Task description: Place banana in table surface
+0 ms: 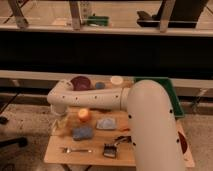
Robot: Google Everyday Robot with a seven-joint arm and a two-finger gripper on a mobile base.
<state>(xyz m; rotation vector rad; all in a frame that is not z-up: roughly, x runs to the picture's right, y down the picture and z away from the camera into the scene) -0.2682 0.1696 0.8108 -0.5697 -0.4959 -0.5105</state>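
Jaws: cannot tell how they stand; the gripper hangs at the left edge of the table, lower left of the frame, and its tips merge with the pale shape under it.
Banana: the banana shows as a pale yellow-tan smear directly below the gripper, at or just above the wood near the table's left edge. Whether it is gripped, resting, or both I cannot tell.
Table surface: the table surface is light tan wood; the bare patch lies along the left edge and lower left corner, around the banana.
Near neighbours: an orange sits just right of the gripper; a blue sponge lies just right of and below the banana; a fork lies near the front edge, lower down.
Further out: a grey-blue cloth at mid-table, a small dark brush at bottom centre, a dark red bowl and a white cup at the back, a green tray at upper right.
Arm: the white arm runs across the middle of the frame from a bulky elbow at right to the wrist at left.
Step in hand: probably letting go of the banana.
Doing it well: make sure the fruit lies flat on the wood, keep it inboard of the left edge, clear of the sponge and orange, then lift straight up.
Risk: the banana so near the edge could roll off.
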